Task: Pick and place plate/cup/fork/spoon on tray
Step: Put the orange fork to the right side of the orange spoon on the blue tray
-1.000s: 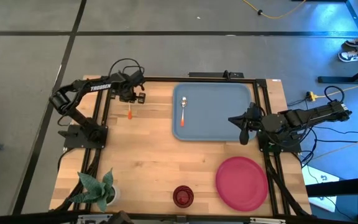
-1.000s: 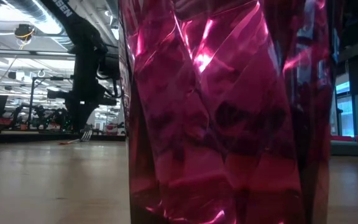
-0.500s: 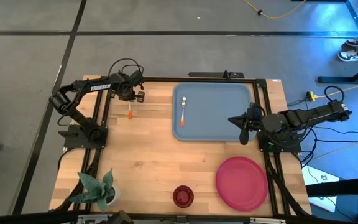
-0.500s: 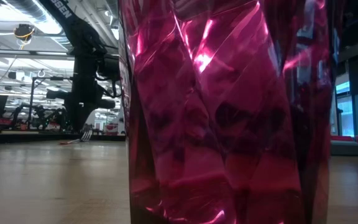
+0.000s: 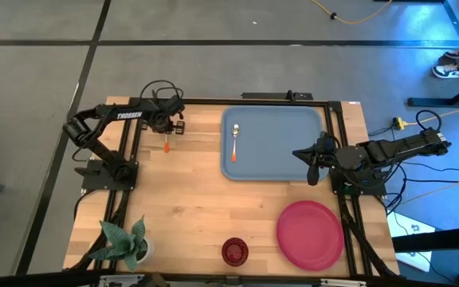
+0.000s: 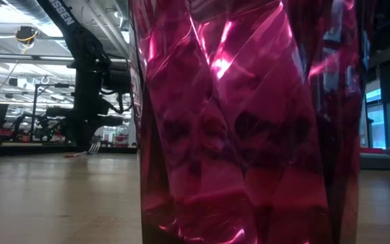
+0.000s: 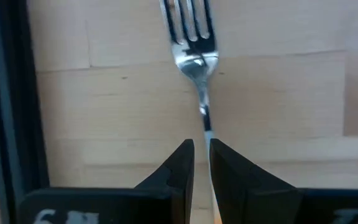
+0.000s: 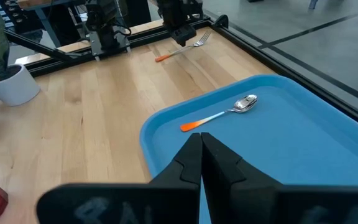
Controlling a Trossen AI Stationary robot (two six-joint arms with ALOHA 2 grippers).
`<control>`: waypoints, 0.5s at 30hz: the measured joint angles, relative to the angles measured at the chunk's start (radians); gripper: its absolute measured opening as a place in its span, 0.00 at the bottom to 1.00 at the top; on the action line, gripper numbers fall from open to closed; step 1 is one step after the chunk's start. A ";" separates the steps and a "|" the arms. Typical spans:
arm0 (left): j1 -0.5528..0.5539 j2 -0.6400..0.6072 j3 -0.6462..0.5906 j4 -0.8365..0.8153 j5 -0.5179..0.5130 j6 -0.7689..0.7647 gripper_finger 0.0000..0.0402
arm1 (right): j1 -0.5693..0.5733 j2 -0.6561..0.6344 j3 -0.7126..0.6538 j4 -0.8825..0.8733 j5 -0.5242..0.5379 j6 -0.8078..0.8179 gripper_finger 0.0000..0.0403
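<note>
The fork (image 5: 166, 144) lies flat on the wooden table left of the tray, its tines (image 7: 188, 22) toward the far edge and its orange handle toward the near edge. My left gripper (image 5: 170, 126) stands over it and is slightly open. The spoon (image 5: 235, 140) lies in the blue-grey tray (image 5: 281, 163). The pink-red plate (image 5: 309, 233) and the dark red cup (image 5: 234, 251) rest on the table near its front edge. The cup fills the low view (image 6: 249, 122). My right gripper (image 8: 201, 149) is shut and empty over the tray's right side. My left gripper has the fork's thin silver neck (image 7: 205, 127) between its two fingers, just behind the tined head. The fingers (image 7: 182, 162) point down from above and lie across the fork. The fork still lies flat on the table.
A potted plant (image 5: 126, 243) stands at the table's near left corner. A black frame rail (image 5: 213, 102) runs along the far edge close to the fork. Bare wood lies between the fork and the tray's left rim (image 5: 222, 143).
My left gripper has come down slightly over the fork, its arm standing more upright in the low view. The fork, spoon, plate and cup have stayed where they were.
</note>
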 joint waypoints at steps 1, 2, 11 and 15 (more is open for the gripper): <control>0.000 0.000 -0.003 0.005 -0.005 -0.001 0.11 | 0.000 0.000 0.000 0.000 0.000 0.000 0.02; 0.000 0.000 -0.003 0.011 -0.005 -0.001 0.11 | 0.000 0.000 0.000 0.000 0.000 -0.001 0.02; 0.000 0.000 -0.003 0.052 -0.007 -0.001 0.11 | 0.000 0.000 0.000 0.000 0.000 -0.001 0.02; 0.000 0.000 -0.013 0.073 -0.019 -0.002 0.11 | 0.000 0.000 0.000 0.000 0.000 0.002 0.02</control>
